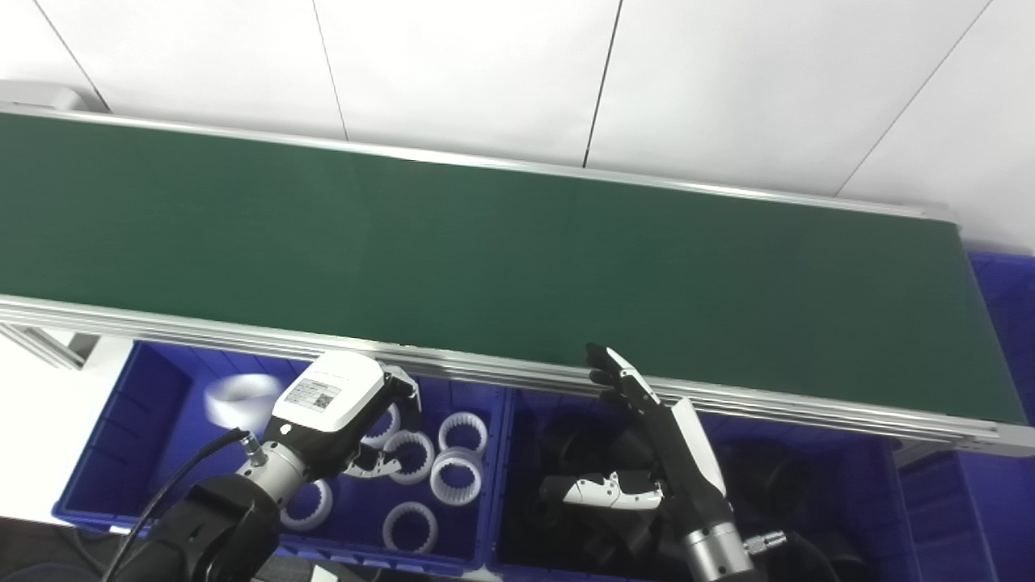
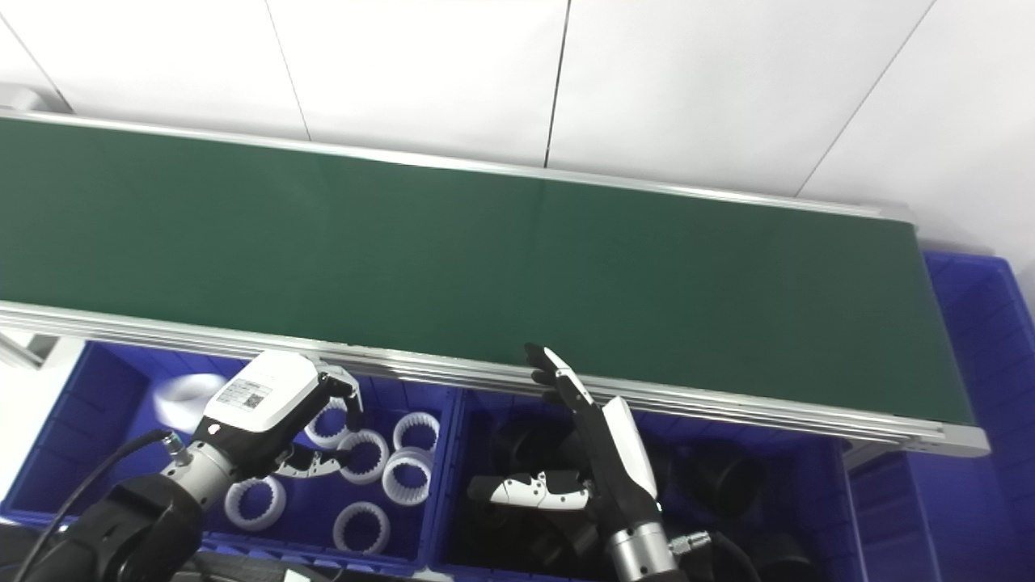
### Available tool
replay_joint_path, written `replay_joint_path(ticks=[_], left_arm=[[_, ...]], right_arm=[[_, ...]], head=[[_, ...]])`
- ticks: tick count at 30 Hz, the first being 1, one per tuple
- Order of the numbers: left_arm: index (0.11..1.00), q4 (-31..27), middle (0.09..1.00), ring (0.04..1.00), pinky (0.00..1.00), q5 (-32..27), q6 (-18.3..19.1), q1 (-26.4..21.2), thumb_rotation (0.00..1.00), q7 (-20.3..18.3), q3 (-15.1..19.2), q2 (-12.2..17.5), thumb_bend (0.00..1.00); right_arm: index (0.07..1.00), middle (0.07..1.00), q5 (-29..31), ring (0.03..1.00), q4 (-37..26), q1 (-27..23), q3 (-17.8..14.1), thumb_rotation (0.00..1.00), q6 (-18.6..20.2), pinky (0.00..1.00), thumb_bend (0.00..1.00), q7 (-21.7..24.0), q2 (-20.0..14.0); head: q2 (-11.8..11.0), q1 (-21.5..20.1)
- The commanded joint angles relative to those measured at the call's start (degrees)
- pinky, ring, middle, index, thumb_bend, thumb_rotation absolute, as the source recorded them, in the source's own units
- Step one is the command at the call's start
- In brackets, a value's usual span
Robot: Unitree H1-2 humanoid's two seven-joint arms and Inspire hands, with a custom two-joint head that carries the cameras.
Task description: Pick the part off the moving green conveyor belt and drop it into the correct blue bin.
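Hovering over your left bin (image 1: 89, 453): left hand (image 1: 356, 420), fingers loosely curled, holding nothing; blurred white ring (image 1: 241, 398) moves in the air above other rings. Right hand (image 1: 647, 453) spread wide above right bin (image 1: 914, 517); belt (image 1: 485, 250) bare.

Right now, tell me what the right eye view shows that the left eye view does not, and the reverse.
Only the right eye view shows the far-right blue bin's outer corner; the left eye view crops it.

The left eye view shows more of the grey conveyor housing at top left.

Both show the bare green conveyor belt, the left hand open over the bin of white ring parts, a blurred white ring beside it, and the right hand open over the bin of black parts.
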Motion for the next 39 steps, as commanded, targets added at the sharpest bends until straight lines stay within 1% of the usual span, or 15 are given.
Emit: replay_joint_path(ticks=[1, 2, 4, 6, 7, 9, 11, 13, 16, 22, 25, 27, 31, 33, 39], left_arm=[[0.800, -1.03, 0.858, 0.867, 0.99, 0.62, -0.13, 0.03, 0.28, 2.68, 0.81, -0.12, 0.72], [0.858, -0.53, 0.877, 0.867, 1.00, -0.09, -0.86, 0.33, 0.28, 4.51, 1.12, -0.30, 0.75], [0.930, 1.70, 0.904, 0.864, 0.99, -9.72, -4.85, 1.54, 0.28, 10.83, 4.27, -2.49, 0.78], [0.967, 3.64, 0.941, 0.886, 0.92, -18.32, -8.68, 2.21, 0.32, 14.35, 6.92, -4.01, 0.81], [0.969, 4.26, 0.949, 0.893, 0.86, -20.32, -10.01, 2.31, 0.35, 15.02, 7.56, -4.31, 0.83], [0.955, 5.27, 0.942, 0.889, 0.81, -27.01, -13.14, 2.31, 0.38, 14.60, 8.44, -4.45, 0.83], [0.905, 5.47, 0.914, 0.858, 0.75, -36.17, -15.09, 2.35, 0.39, 12.32, 8.63, -4.46, 0.86], [0.866, 5.57, 0.881, 0.835, 0.73, -44.26, -16.33, 2.30, 0.35, 10.22, 8.23, -4.72, 0.89], [0.845, 6.22, 0.850, 0.817, 0.75, -50.70, -17.39, 1.83, 0.34, 7.56, 7.17, -5.12, 0.92], [0.834, 8.04, 0.852, 0.847, 0.81, -58.72, -18.05, 1.22, 0.28, 3.72, 6.07, -6.17, 0.95], [0.831, 9.09, 0.846, 0.835, 0.80, -61.87, -18.51, 0.95, 0.28, 2.63, 6.31, -6.65, 0.95], [0.833, 9.34, 0.846, 0.831, 0.78, -63.37, -18.23, 0.97, 0.27, 1.82, 6.48, -6.53, 0.95], [0.828, 9.80, 0.841, 0.820, 0.79, -62.21, -19.50, 0.83, 0.25, 0.62, 6.49, -5.52, 0.95], [0.821, 9.89, 0.840, 0.822, 0.79, -61.27, -19.53, 0.80, 0.25, -0.02, 6.43, -4.77, 0.95], [0.811, 10.80, 0.837, 0.813, 0.78, -60.37, -21.01, 0.56, 0.22, -0.57, 6.81, -4.39, 0.95]], right_arm=[[0.903, 0.884, 0.38, 0.853, -2.00, -0.42, 0.02, 0.33, -0.40, 0.80, 0.91, -0.31, 0.59], [0.904, 0.883, 0.33, 0.852, -2.04, -0.37, 0.04, 0.34, -0.38, 0.80, 0.91, -0.32, 0.58], [0.905, 0.884, 0.36, 0.853, -2.39, -0.24, 0.05, 0.34, 0.00, 0.80, 0.92, -0.12, 0.52], [0.905, 0.885, 0.57, 0.851, -2.45, -0.22, 0.01, 0.32, -0.19, 0.80, 0.91, -0.06, 0.40], [0.906, 0.887, 0.67, 0.851, -2.42, -0.21, -0.02, 0.32, -0.33, 0.80, 0.91, -0.05, 0.32], [0.906, 0.889, 0.30, 0.852, -2.43, -0.25, -0.01, 0.33, 0.01, 0.79, 0.91, 0.11, 0.16], [0.905, 0.888, -0.26, 0.849, -2.49, -0.22, -0.02, 0.35, 0.47, 0.78, 0.92, 0.23, 0.01], [0.904, 0.885, -0.21, 0.846, -2.50, -0.19, -0.01, 0.35, 0.62, 0.77, 0.93, 0.46, -0.09], [0.902, 0.884, -0.42, 0.845, -2.66, -0.29, 0.12, 0.35, 1.30, 0.77, 0.94, 0.85, -0.23], [0.906, 0.888, -0.12, 0.844, -2.73, 0.01, 0.25, 0.34, 1.80, 0.77, 0.94, 1.50, -0.76], [0.909, 0.889, -0.20, 0.844, -2.75, 0.07, 0.24, 0.34, 1.76, 0.77, 0.94, 1.86, -0.92], [0.910, 0.889, -0.35, 0.846, -2.93, 0.29, 0.35, 0.32, 1.79, 0.78, 0.93, 1.96, -1.01], [0.910, 0.891, -0.92, 0.846, -2.58, 0.79, 0.68, 0.32, 1.15, 0.78, 0.93, 1.22, -0.48], [0.908, 0.890, -1.59, 0.845, -2.21, 1.03, 0.88, 0.32, 0.79, 0.78, 0.93, 0.55, -0.08], [0.922, 0.901, -2.59, 0.855, -1.89, 1.60, 1.05, 0.31, 0.72, 0.78, 0.92, 0.00, 0.77]], head=[[-0.08, -0.49], [-0.08, -0.49], [0.05, -0.85], [-0.01, -0.98], [-0.09, -1.02], [-0.16, -1.17], [-0.29, -1.35], [-0.34, -1.46], [-0.50, -2.15], [-0.63, -3.09], [-0.63, -3.63], [-0.57, -5.33], [-0.86, -11.05], [-1.05, -12.81], [-1.39, -13.69]])
